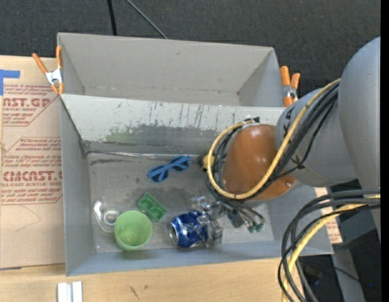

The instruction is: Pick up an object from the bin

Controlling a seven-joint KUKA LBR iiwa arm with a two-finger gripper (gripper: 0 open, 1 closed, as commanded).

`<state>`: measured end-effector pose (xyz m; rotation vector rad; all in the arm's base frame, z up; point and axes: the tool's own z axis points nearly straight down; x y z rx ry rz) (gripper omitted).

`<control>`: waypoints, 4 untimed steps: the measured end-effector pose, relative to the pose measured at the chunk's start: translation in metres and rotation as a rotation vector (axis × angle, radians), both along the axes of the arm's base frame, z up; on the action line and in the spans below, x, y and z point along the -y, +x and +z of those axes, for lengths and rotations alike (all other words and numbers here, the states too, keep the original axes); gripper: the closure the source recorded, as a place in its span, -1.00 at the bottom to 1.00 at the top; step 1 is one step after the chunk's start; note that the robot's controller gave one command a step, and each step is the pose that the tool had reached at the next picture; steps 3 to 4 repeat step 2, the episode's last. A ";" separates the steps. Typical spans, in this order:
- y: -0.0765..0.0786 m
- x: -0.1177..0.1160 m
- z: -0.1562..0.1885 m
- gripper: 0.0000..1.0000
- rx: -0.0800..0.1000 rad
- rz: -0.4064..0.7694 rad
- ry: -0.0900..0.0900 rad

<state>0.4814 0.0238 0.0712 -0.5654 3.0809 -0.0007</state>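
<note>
Blue crushed metal catches my eye first: a dented drink can (189, 230) lies on its side close to the near wall of the bin (75, 187), a little right of the middle. The gripper (210, 216) is down at the can's right end, touching it or just above it, as far as I can make out. The orange cover (248, 159) and the looped cables on the wrist crowd that spot, so I cannot tell whether the gripper is spread, pressed together or pinching anything.

Left of the can stands a light green cup (133, 230), mouth up, with a clear plastic cup (106, 216) just beside it. Further in lies a small green toy brick (152, 206), and beyond that a pair of blue sunglasses (169, 168) near the foot of the far slope.

By my reckoning the job is barely begun. The arm is low at the can, but the can looks to be lying on the bin floor with everything else. A sure grasp and the lift are both left to do.
</note>
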 end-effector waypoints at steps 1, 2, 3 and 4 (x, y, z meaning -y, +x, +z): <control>0.019 -0.012 0.127 1.00 0.001 0.013 0.000; 0.026 -0.008 0.188 1.00 -0.002 0.619 -0.004; 0.026 -0.008 0.188 1.00 -0.002 0.619 -0.004; 0.026 -0.008 0.188 1.00 -0.002 0.619 -0.004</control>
